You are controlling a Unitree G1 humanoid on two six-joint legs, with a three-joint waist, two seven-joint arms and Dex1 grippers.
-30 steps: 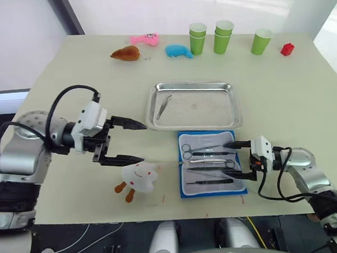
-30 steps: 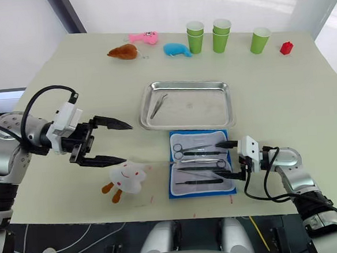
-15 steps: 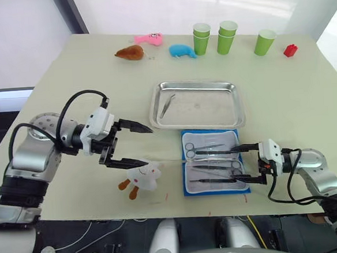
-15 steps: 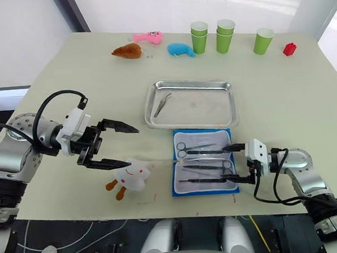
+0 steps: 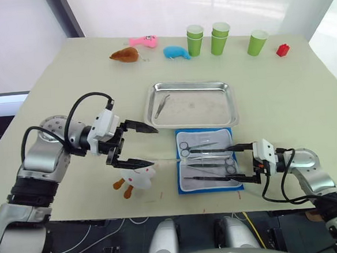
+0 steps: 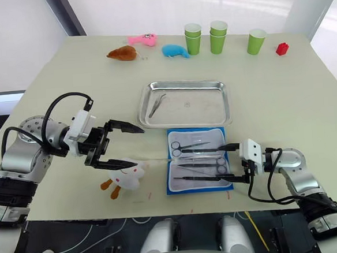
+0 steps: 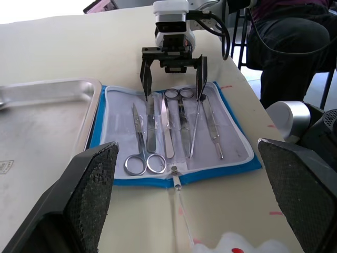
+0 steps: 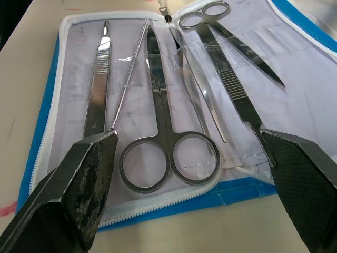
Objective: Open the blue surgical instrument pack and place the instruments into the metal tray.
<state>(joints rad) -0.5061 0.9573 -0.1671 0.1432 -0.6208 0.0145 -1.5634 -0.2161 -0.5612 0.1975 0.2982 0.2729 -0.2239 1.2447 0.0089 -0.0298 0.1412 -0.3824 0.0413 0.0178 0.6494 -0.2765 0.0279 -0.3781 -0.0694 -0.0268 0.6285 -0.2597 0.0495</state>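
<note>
Reaching into the open blue surgical instrument pack (image 5: 208,166)
Right gripper (image 5: 239,163) spread wide; thin instruments (image 8: 168,121) look stiff, probably slippery — pinch mid-shaft.

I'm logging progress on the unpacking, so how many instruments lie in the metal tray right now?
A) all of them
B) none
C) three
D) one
D: a single thin tool lies at the left end of the metal tray, while the scissors and other instruments rest in the open blue surgical instrument pack.
</note>
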